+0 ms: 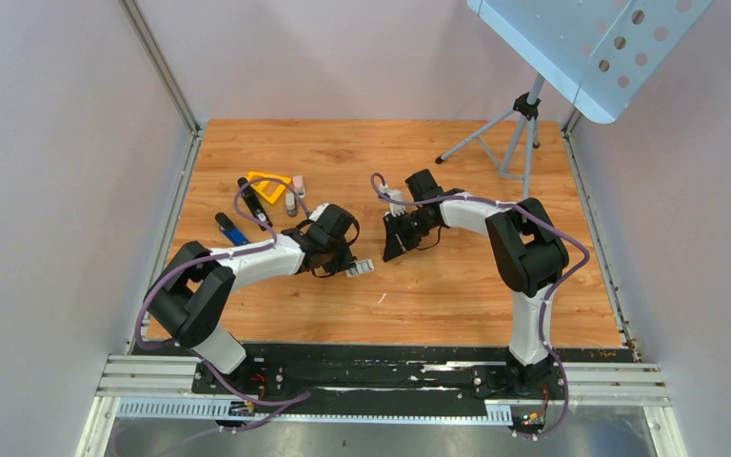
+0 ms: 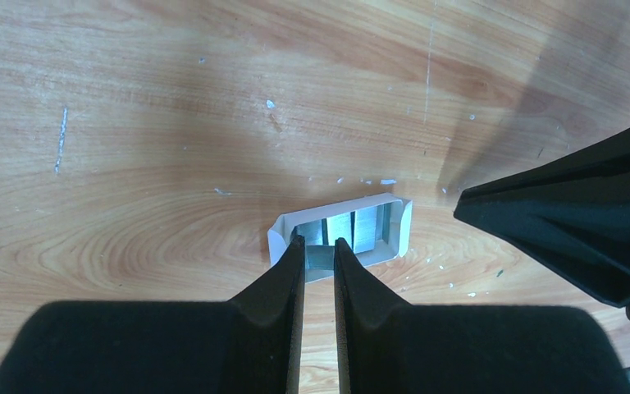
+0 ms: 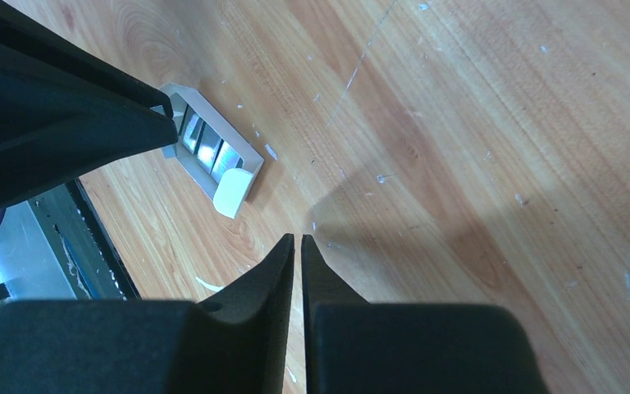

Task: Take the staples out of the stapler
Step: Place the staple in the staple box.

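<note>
My left pincer (image 2: 318,242) grasps a small grey strip of staples over the light, flimsy white cardboard staple tray (image 2: 281,238); my right pincer (image 3: 297,240) is clenched on nothing.

Wooden table (image 1: 457,286), staple box (image 1: 361,268) near middle, small items (image 1: 268,190) far left, tripod (image 1: 509,133) behind.

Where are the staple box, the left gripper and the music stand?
staple box (image 2: 404,223), left wrist view, its right end wall.
left gripper (image 2: 318,246), left wrist view, midway between its fingertips.
music stand (image 1: 557,38), top external view, its perforated metal desk.
</note>
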Action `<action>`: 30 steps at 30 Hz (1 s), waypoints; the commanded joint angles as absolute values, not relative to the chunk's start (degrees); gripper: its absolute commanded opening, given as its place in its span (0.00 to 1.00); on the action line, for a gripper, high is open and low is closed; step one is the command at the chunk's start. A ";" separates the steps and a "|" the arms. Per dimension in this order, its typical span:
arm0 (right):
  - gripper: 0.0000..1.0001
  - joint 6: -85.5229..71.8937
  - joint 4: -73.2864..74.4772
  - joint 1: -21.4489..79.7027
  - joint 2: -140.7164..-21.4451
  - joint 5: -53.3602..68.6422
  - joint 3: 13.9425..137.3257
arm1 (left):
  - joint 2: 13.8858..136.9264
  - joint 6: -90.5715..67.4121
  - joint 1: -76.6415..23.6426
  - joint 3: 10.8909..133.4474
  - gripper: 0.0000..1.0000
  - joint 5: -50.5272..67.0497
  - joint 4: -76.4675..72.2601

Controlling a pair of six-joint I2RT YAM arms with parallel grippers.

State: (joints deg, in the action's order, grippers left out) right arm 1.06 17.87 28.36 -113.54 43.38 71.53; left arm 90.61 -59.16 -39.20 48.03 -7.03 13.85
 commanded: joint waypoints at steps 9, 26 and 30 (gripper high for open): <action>0.10 0.35 19.48 29.13 -114.19 43.33 72.33 | 92.69 -57.54 -40.16 52.24 0.13 -9.12 18.59; 0.10 0.35 19.47 29.11 -113.95 43.33 72.16 | 94.30 -56.60 -40.81 54.27 0.18 -9.55 21.54; 0.10 0.35 19.47 29.13 -113.83 43.33 72.09 | 94.56 -56.51 -40.83 54.48 0.22 -9.53 21.67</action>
